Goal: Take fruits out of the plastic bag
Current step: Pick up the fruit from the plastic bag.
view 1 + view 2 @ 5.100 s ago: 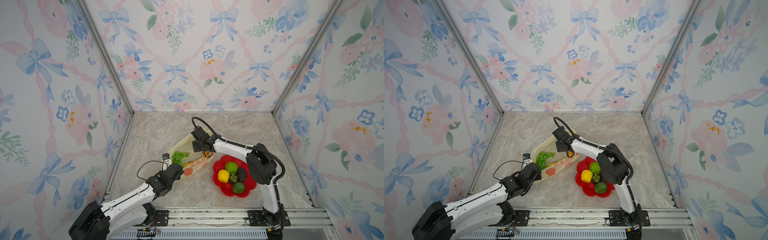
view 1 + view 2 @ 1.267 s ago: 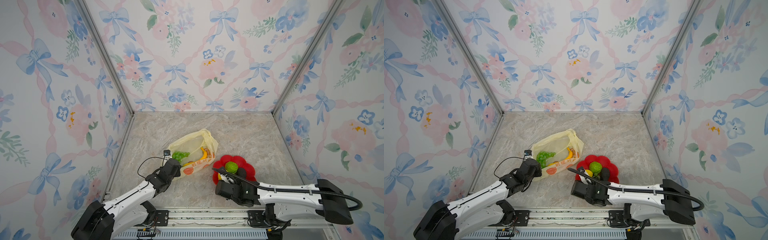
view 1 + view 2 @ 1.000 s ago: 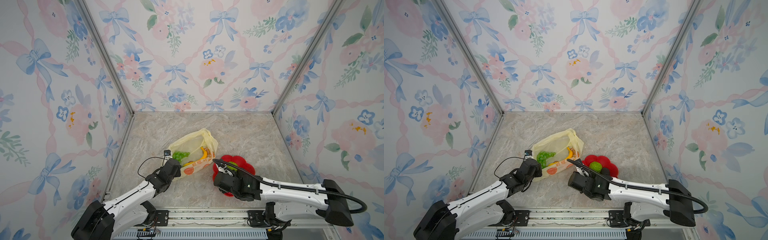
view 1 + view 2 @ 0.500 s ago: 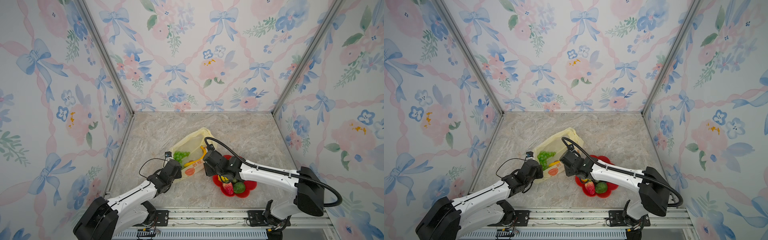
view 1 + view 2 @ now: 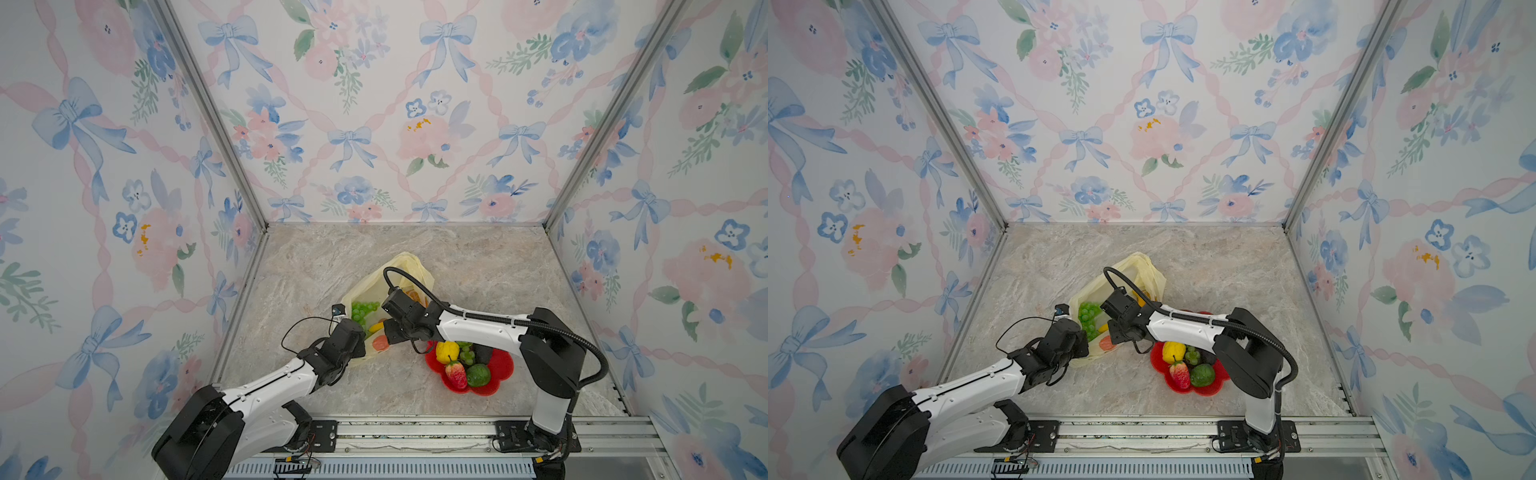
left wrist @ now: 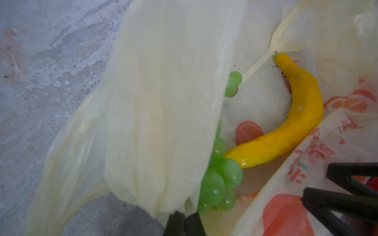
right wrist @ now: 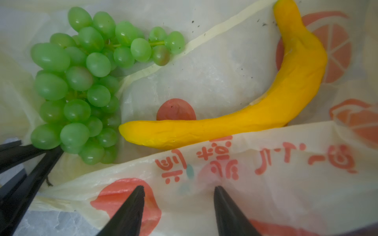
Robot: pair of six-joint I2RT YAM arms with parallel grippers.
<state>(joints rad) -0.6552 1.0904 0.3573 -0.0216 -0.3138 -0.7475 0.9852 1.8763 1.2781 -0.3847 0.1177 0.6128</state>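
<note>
The pale yellow plastic bag lies mid-table with its mouth held open. Inside it lie a green grape bunch and a yellow banana. My left gripper is shut on the bag's near edge, lifting that flap. At the mouth, my right gripper is open, its fingertips over the bag's printed layer, with nothing between them. The banana's near end lies just beyond them.
A red flower-shaped plate sits right of the bag. On it are a yellow citrus, a strawberry, a green lime, a dark avocado and small grapes. The floral walls stand close on three sides.
My right arm has swung from the plate's front side up to the bag's mouth, its jaws widening slightly. A strawberry now shows on the plate. The left gripper kept its hold.
</note>
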